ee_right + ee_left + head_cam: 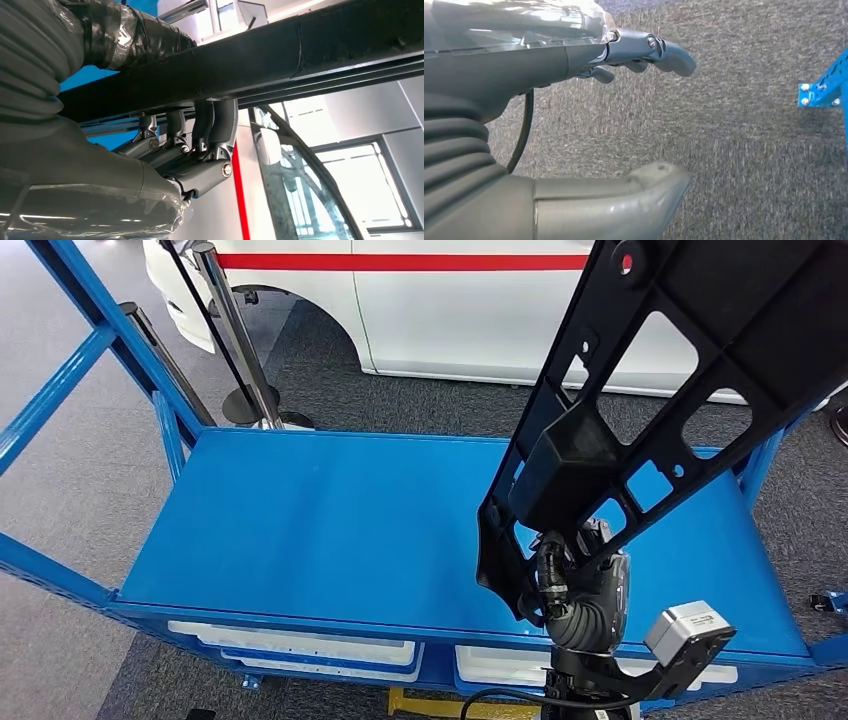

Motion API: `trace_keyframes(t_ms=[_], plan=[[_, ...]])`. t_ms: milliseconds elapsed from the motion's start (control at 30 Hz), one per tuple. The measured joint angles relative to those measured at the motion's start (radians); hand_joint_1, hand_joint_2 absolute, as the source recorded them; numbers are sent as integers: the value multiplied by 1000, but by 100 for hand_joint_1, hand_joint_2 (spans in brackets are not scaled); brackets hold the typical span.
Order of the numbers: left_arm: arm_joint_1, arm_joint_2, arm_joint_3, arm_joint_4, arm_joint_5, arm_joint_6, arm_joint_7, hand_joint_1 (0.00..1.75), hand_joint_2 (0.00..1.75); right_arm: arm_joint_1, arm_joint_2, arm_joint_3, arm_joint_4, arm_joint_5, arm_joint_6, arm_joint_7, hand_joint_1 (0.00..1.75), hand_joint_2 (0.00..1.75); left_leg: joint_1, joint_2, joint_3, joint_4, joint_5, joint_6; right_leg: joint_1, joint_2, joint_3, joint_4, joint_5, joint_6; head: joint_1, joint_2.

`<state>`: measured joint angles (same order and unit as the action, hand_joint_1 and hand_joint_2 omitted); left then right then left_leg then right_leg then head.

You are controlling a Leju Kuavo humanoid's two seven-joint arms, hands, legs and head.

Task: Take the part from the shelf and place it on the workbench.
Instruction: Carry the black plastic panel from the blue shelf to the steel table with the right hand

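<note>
Gripping the long black part (640, 410) at five o'clock, fingers clamped around its bar, the right hand (585, 585) raises it above the blue surface (330, 530) for placing; the left hand (574, 125) hangs empty, fingers apart.

A flat workbench (330, 530) spans the middle of the head view. Over its four o'clock side the right hand (585, 590) holds a long part (650, 390) that slants up toward one o'clock. Trays (300, 648) sit under the workbench top at six o'clock. Behind it, at twelve o'clock, stands a car (450, 300), with posts (235, 330) at eleven o'clock.
</note>
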<state>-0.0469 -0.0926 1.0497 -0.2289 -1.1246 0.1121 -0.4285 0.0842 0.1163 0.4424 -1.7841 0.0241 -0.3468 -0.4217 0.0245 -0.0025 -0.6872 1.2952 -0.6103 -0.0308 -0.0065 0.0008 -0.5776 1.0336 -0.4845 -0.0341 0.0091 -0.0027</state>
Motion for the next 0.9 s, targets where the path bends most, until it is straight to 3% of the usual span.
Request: trace_keyframes(t_ms=[33, 100, 167, 267, 333, 433, 467, 500, 533, 600, 667, 800, 833, 900], plan=[[0, 0, 0, 0, 0, 0, 0, 0, 175, 2, 0, 0, 0, 0, 0, 0, 175, 175, -1, 0, 14, -30, 26, 4, 3, 1, 2, 0, -1, -1, 0, 0], [0, 0, 0, 0, 0, 2, 0, 0, 175, 4, 0, -1, 0, 2, 0, -2, 175, 175, -7, 0, 79, -164, 96, 20, 6, 2, 7, 0, -3, -1, 0, 0], [-2, 0, 1, 0, 0, 4, 2, 0, 175, 6, 1, -1, 0, 11, 2, -7, 175, 175, -15, 0, 126, -265, 127, 34, 9, 3, 5, 2, -4, 3, 0, 0], [-1, -1, 8, 0, 2, 6, 16, 0, 175, 19, 1, -1, 0, 27, 27, -33, 175, 175, -18, -2, 134, -289, 135, 42, 7, 3, 1, 2, -1, 18, 0, 0], [0, -2, 16, 0, 1, 6, 28, 0, 175, 31, 1, -2, 0, 27, 57, -55, 175, 175, -12, 2, 137, -303, 148, 53, 7, 3, -7, 29, -28, 29, 0, 0], [-1, -4, 24, 0, -4, 2, 35, 0, 175, 52, 0, -6, 0, 12, 99, -83, 175, 175, -9, 7, 128, -306, 157, 60, 2, 3, -72, 191, -128, 40, 1, 0], [0, -5, 25, 0, -6, 1, 36, 0, 175, 61, 0, -8, 0, 7, 108, -90, 175, 175, -9, 8, 123, -303, 158, 60, -1, 3, -92, 243, -149, 44, 1, 0], [0, -6, 26, 0, -8, 0, 38, 0, 175, 70, -1, -11, 0, 2, 117, -96, 175, 175, -9, 8, 118, -299, 158, 59, -3, 2, -97, 265, -151, 46, 1, 0], [0, -7, 27, 0, -9, -1, 39, 0, 175, 77, -1, -13, 0, -2, 124, -101, 175, 175, -9, 8, 113, -293, 159, 59, -6, 2, -84, 248, -135, 48, 1, 0], [0, -9, 30, 0, -10, -5, 41, 0, 175, 87, -1, -17, -1, -6, 138, -110, 175, 175, -8, 8, 103, -282, 159, 55, -10, 1, -13, 125, -79, 49, 1, 0], [-1, -10, 31, 0, -10, -7, 44, 0, 175, 96, -2, -17, -3, -8, 149, -116, 175, 175, -11, 6, 94, -271, 162, 46, -8, 2, 36, 28, -47, 44, 0, 0], [1, -10, 33, 0, -13, -11, 50, 0, 175, 113, -3, -18, -9, -12, 161, -126, 175, 175, -11, 4, 81, -267, 170, 17, -4, 3, 25, 11, -23, 16, 0, 0], [2, -10, 33, 0, -14, -11, 51, 0, 175, 115, -3, -18, -11, -13, 164, -127, 175, 175, -9, 4, 73, -251, 152, 12, -5, 2, 18, 8, -14, 7, 0, 0], [2, -10, 34, 0, -15, -11, 53, 0, 175, 117, -3, -18, -14, -15, 168, -129, 175, 175, -6, 4, 41, -163, 72, 5, -6, -1, -3, 5, 4, -6, 0, 0]])
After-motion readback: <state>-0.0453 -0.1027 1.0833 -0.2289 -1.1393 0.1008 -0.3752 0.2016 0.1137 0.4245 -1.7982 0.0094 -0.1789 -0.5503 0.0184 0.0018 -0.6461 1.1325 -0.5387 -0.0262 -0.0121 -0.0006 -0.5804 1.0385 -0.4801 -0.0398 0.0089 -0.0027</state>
